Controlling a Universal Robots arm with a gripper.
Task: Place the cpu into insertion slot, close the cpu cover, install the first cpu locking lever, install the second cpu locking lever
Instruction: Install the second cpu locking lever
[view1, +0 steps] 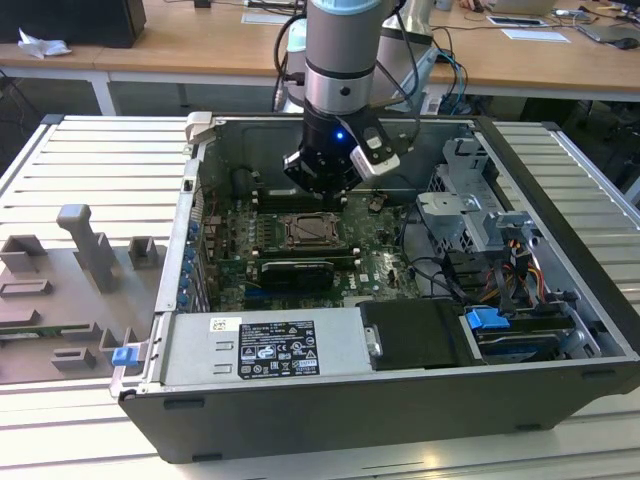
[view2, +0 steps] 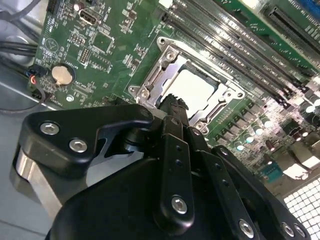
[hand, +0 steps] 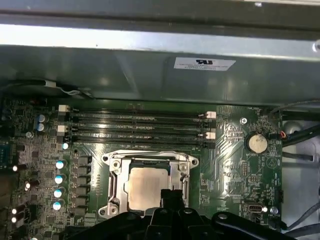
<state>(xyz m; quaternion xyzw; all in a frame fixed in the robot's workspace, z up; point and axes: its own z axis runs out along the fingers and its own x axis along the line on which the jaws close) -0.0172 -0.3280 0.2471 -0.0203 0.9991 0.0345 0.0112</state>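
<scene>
Though seated flat in the insertion slot, reckon the cpu no less delicate: light, thin, stiff, slick on its pale metal face and easily harmed on the underside. Best taken by two opposite edges, never pinched across the face. Find it framed by the cpu cover, lowered over it, with the pale face bare through the square cut-out in both wrist views. Hard to judge from these angles whether either locking lever is hooked down, so leave that open. Note the gripper hanging over one edge of that frame, clenched to a single narrow dark tip and grasping nothing. See the same closed tip in the second wrist view, poised beside the silvery rim. Around the socket, mark the green circuit board, with long memory slots on one side and a round coin cell well apart. Farther out, in the exterior view, take in the open computer case on a slatted table, with grey fixture blocks at the exterior view's left.
</scene>
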